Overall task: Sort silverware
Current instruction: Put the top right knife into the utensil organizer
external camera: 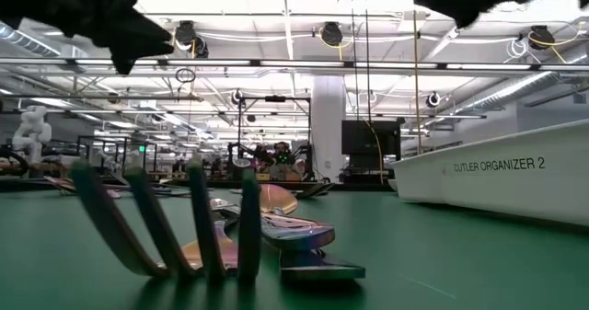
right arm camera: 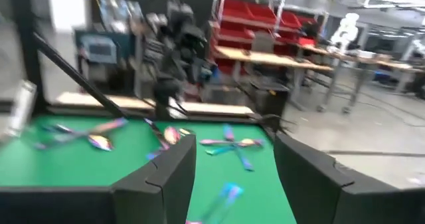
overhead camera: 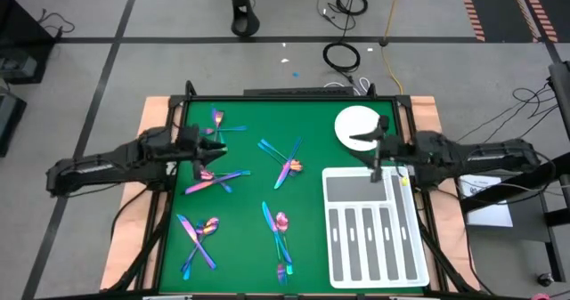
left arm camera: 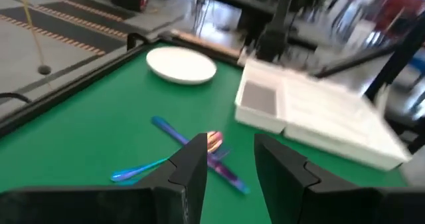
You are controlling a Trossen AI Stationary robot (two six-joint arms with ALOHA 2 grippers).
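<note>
Nearest the low camera, a fork [external camera: 175, 227] lies on the green bench [overhead camera: 240, 220] with more iridescent silverware [overhead camera: 200, 238] behind it. All cutlery is loose on the mat in clusters left of the white cutlery organizer [overhead camera: 370, 238]: two piles on the near side, one beside the left hand, two toward the middle and far side. Every organizer slot looks empty, so by my read sorting is not started, and all pieces are left to go. The left hand [overhead camera: 214, 149] hovers far-left of the organizer above a pile, fingers apart with nothing between them. The right hand [overhead camera: 378, 146] hangs over the organizer's far edge, fingers wide apart, empty. The round white plate [overhead camera: 358, 125] sits just beyond the organizer, bare.
</note>
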